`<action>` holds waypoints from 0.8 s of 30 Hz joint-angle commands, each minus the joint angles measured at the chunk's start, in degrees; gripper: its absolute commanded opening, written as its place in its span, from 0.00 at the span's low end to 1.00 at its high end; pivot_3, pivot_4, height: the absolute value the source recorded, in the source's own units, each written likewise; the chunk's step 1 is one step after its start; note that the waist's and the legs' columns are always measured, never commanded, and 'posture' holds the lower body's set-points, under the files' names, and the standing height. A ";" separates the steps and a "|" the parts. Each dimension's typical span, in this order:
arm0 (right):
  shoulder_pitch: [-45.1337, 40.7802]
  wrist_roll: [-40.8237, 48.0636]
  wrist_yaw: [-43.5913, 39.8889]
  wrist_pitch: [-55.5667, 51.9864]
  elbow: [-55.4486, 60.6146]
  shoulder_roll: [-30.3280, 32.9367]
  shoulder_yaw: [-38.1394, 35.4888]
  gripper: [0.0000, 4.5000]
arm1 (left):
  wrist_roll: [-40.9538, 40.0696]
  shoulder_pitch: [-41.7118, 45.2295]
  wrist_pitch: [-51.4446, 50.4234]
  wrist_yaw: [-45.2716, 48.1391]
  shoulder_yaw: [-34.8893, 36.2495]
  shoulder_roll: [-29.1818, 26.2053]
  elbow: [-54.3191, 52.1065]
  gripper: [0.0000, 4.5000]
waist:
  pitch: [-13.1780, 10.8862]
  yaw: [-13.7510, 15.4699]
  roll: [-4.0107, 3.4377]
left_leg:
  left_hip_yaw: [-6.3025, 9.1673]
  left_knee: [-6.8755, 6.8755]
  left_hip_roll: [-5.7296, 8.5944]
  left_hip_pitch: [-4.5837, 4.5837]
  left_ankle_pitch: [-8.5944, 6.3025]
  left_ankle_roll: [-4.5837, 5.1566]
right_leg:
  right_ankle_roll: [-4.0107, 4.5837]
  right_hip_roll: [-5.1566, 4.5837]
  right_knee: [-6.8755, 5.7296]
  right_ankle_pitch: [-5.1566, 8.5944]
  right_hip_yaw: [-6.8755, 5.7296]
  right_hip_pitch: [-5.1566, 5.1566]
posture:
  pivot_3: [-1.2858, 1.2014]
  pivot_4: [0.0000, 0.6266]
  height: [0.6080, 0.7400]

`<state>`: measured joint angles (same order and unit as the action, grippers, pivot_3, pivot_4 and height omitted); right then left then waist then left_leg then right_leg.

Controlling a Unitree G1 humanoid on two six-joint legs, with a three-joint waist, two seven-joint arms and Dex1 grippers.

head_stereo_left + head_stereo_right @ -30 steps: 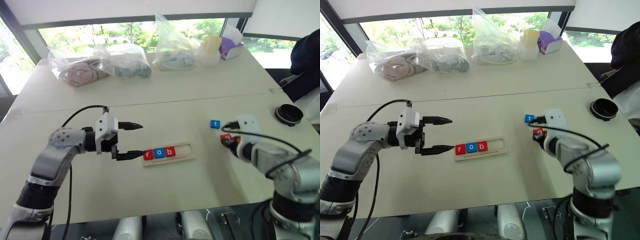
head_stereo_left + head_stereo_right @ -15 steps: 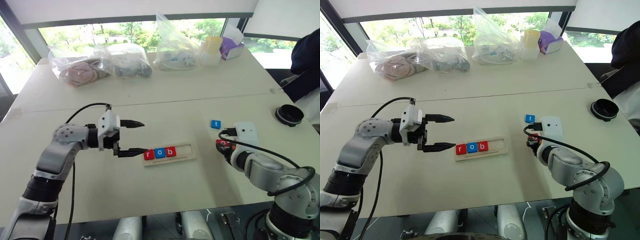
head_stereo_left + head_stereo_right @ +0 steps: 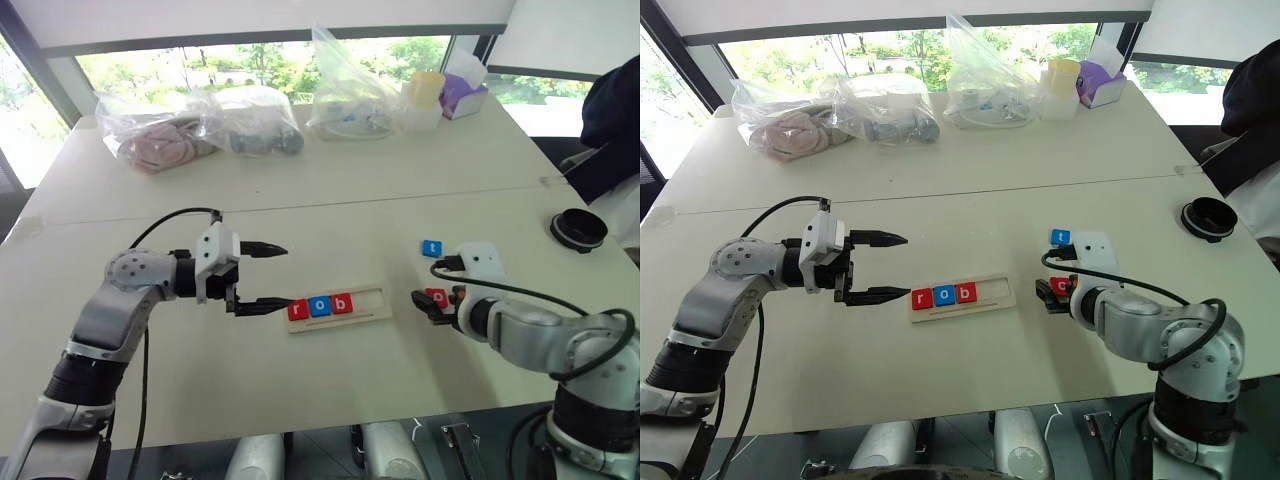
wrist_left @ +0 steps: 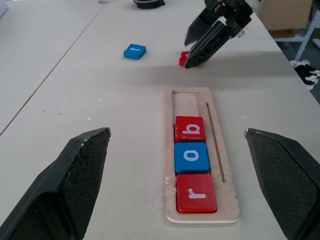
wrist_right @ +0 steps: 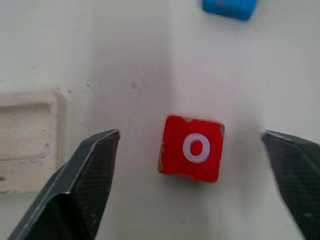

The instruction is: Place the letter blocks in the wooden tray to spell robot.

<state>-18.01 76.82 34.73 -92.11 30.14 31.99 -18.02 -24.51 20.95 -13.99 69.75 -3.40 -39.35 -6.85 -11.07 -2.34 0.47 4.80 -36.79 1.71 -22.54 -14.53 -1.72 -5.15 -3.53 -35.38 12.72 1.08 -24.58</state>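
A white table carries clear plastic bags along its far edge and a black round lid near the right edge. At mid-table the wooden tray holds red r, blue o and red b, its right end bare. The left gripper hovers at the tray's left end, fingers apart. The right gripper straddles the loose red o block, fingers spread, not touching. The blue t block lies just beyond, open tabletop around it.
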 commanded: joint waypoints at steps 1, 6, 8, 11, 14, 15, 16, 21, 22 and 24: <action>-4.66 2.04 -15.39 -0.38 1.82 10.73 5.40 0.99 | -0.21 0.09 1.39 -0.13 1.39 -0.40 -1.25 1.00 | -0.04 -0.01 -0.03 | 0.01 0.01 0.00 -0.01 -0.02 0.03 | 0.00 0.01 0.04 0.00 -0.01 0.01 | 0.52 0.24 1.00; 0.74 -29.08 -58.30 32.40 9.49 40.43 25.74 0.99 | 0.09 0.43 2.06 -0.16 1.17 -0.12 -0.64 1.00 | -0.04 0.52 0.00 | 0.04 0.19 -0.04 -0.02 -0.09 0.15 | -0.04 0.03 0.23 0.03 -0.16 -0.02 | 0.52 0.24 1.00; 5.03 -45.41 -71.87 56.43 2.47 46.15 31.04 0.99 | 0.20 0.58 2.16 -0.32 1.03 0.06 -0.63 1.00 | -0.07 0.59 0.07 | -0.01 0.37 -0.03 0.02 -0.10 0.13 | -0.11 0.03 0.39 0.07 -0.21 -0.01 | 0.52 0.24 1.00; 5.00 -55.94 -80.93 73.03 -10.38 43.87 33.87 0.99 | 0.26 0.69 2.10 -0.65 0.97 0.25 -0.88 1.00 | -0.11 0.12 0.15 | -0.22 0.47 0.09 0.06 -0.10 0.12 | -0.17 -0.04 0.45 0.04 -0.08 -0.02 | 0.52 0.24 1.00; 3.56 -60.32 -85.84 80.01 -19.32 39.22 34.53 0.99 | 0.17 0.31 1.93 -0.84 1.14 0.09 -1.51 1.00 | -0.15 -0.09 0.23 | -0.31 0.45 0.01 0.11 -0.09 0.11 | -0.16 -0.08 0.40 -0.03 0.07 -0.02 | 0.52 0.24 1.00; 3.24 -60.46 -87.52 81.01 -21.58 37.64 34.12 0.99 | 0.10 0.25 1.81 -0.85 1.21 -0.03 -1.66 1.00 | -0.15 -0.02 0.25 | -0.30 0.42 0.01 0.12 -0.09 0.11 | -0.15 -0.08 0.36 -0.04 0.08 -0.02 | 0.52 0.24 1.00; 2.88 -60.57 -88.99 81.66 -23.63 36.16 33.61 0.99 | 0.03 0.21 1.71 -0.87 1.28 -0.14 -1.79 1.00 | -0.16 0.01 0.25 | -0.29 0.43 0.01 0.15 -0.09 0.11 | -0.11 -0.06 0.31 -0.06 0.08 -0.02 | 0.52 0.24 1.00; 0.51 -59.06 -94.15 79.43 -30.66 29.90 30.62 0.99 | -0.65 -0.26 0.74 -1.11 1.39 -0.53 -3.32 1.00 | -0.15 -0.04 0.25 | -0.25 0.36 -0.08 0.21 -0.08 0.11 | 0.15 0.05 0.23 -0.21 0.08 0.01 | 0.52 0.24 1.00; 0.27 -58.89 -95.12 78.89 -31.26 29.20 30.18 0.99 | -0.76 -0.38 0.54 -1.20 1.41 -0.60 -3.67 1.00 | -0.15 -0.04 0.25 | -0.25 0.33 -0.08 0.21 -0.08 0.11 | 0.18 0.06 0.21 -0.23 0.07 0.02 | 0.52 0.24 1.00; -0.05 -59.74 -96.42 78.26 -32.19 28.18 29.63 0.99 | -0.86 -0.60 0.28 -1.33 1.49 -0.71 -4.11 1.00 | -0.15 0.02 0.25 | -0.25 0.28 -0.09 0.21 -0.08 0.11 | 0.19 0.07 0.19 -0.24 0.08 0.03 | 0.52 0.24 1.00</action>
<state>-17.34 17.13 -60.51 -13.36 -1.63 60.70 12.91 -24.37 20.34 -13.62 68.55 -3.26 -39.36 -8.96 -11.23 -2.32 0.72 4.56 -36.52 1.62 -22.32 -14.61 -1.61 -4.96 -3.46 -35.20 12.48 1.15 -24.54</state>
